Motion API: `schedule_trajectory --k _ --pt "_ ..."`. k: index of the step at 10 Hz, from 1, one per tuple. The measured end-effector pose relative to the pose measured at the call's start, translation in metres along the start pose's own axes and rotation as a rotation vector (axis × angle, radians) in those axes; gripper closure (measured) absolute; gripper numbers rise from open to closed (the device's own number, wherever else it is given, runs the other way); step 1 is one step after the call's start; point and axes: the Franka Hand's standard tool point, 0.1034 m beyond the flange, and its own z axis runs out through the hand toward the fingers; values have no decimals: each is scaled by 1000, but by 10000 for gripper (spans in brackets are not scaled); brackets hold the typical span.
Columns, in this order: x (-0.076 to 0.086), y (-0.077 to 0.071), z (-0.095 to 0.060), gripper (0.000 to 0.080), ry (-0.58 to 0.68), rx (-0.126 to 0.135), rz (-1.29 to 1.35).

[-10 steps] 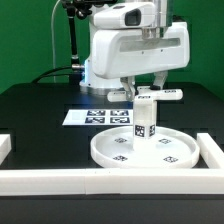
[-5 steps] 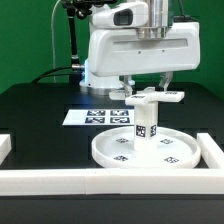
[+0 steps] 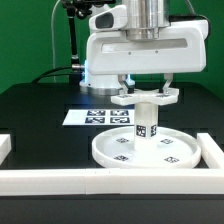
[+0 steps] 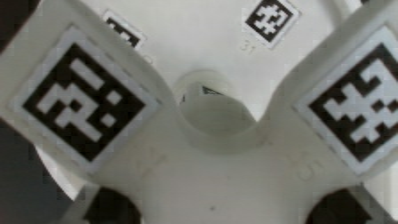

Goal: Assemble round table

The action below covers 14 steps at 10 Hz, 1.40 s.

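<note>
The large round disc [image 3: 120, 151] lies flat on the black table. The short cylindrical post [image 3: 145, 126] stands upright on its middle. The cross-shaped foot [image 3: 145, 97] sits level on top of the post. My gripper [image 3: 146, 92] is directly above and shut on the foot. In the wrist view the foot [image 4: 89, 95] fills the picture, with tagged arms around a round notch. My gripper [image 4: 217, 205] shows one dark fingertip [image 4: 107, 205] on each side of the white middle of the foot.
The marker board [image 3: 95, 117] lies behind the disc toward the exterior view's left. White border walls run along the front [image 3: 100, 181], the left [image 3: 4, 146] and the right [image 3: 212, 150]. A cable stand [image 3: 73, 40] rises at the back.
My hand has turned about its vertical axis with the foot in it. The foot's arm that stuck out to the exterior view's right has swung in. Post and disc stay put.
</note>
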Motion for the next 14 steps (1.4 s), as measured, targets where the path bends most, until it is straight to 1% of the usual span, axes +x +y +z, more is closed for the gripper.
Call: schedule_trajectory --k 1,3,5,9,10,11,12,13,14 --pt "0 0 0 351 4 10 152" --pt "-1 0 0 351 2 18 394" --pt "0 0 0 351 -2 22 556" --pt "0 0 0 351 -9 30 795" --pt "0 0 1 351 -12 38 854" --pt "3 3 0 351 -6 71 1017" --pt "3 5 -1 351 -3 98 1141" --pt "-1 3 0 351 -17 106 1245" --pt "-2 2 0 351 -31 126 1374"
